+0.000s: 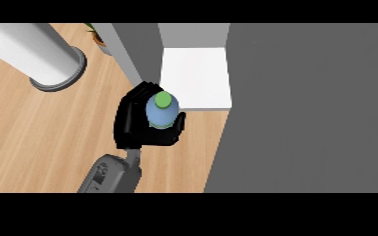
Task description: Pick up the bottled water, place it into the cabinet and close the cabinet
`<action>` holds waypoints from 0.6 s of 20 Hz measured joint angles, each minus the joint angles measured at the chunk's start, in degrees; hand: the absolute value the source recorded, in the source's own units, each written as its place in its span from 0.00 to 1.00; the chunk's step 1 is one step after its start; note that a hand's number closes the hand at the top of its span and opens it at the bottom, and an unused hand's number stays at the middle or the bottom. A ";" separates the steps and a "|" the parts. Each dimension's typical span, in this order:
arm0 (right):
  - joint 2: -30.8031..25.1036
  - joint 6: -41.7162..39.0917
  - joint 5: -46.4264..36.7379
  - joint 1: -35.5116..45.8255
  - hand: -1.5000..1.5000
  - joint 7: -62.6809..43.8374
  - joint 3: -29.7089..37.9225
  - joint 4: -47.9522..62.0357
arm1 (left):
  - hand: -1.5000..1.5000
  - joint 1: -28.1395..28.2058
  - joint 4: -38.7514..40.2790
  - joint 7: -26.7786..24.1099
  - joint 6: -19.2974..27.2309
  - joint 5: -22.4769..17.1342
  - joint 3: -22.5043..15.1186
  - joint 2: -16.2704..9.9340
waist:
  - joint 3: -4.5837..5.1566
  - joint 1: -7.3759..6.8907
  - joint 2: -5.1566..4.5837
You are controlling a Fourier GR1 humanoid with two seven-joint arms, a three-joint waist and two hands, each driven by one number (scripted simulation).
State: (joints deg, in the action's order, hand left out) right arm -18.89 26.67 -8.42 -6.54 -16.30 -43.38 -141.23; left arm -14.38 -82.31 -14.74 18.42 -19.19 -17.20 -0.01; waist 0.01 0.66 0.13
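1. Our left hand [140, 122] shows just left of the view's middle, black, its fingers and thumb curled round the bottled water [162, 109]; we hold the bottle upright and look down onto its top.
2. We see the bottle as a blue body with a green cap, enclosed by the hand on its left side and below; a thumb or finger wraps its right side, so the bottle sits inside the grasp — only its upper part shows.
3. Our grey left forearm [112, 174] enters from the lower edge and runs up to the hand.
4. We find the bottle just in front of the cabinet [195, 40]; its cap lies beside the near left corner of the white shelf [198, 77], and we cannot tell whether it touches.
5. We see the cabinet's opening at the top centre, with a grey wall along its left side; a broad grey panel [303, 105] fills the right of the view — whether it is the door, we cannot tell.
6. We see a wooden floor [52, 130] under the hand; a white cylinder with a grey base [44, 62] stands at upper left, well apart from the bottle; a small potted plant [97, 36] shows near the top edge.
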 measured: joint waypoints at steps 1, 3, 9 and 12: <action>-0.15 0.02 0.03 -0.13 0.00 0.20 -0.03 -0.07 | 1.00 -1.68 0.80 0.07 1.31 -0.29 -0.56 0.00 | 0.00 0.08 -0.01; -0.15 -0.16 0.07 -0.44 0.00 0.72 -0.52 0.19 | 1.00 -4.36 1.68 0.55 3.05 -0.76 -0.99 0.00 | 0.00 0.08 -0.02; -0.35 0.79 -0.25 -0.32 0.00 -0.01 -1.26 -0.12 | 1.00 -12.48 6.77 1.44 8.36 -0.17 -0.68 -0.03 | 0.02 0.26 -0.02; -0.37 1.14 -0.09 -0.49 0.00 0.88 -1.32 -0.04 | 1.00 -16.60 10.46 1.93 9.93 0.23 0.21 -0.09 | 0.01 0.35 -0.05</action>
State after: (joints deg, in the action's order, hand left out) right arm -19.26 27.81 -8.51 -7.02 -15.42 -44.70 -141.27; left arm -30.98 -71.86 -12.81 28.35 -18.97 -16.99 -0.10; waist 0.01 1.02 0.08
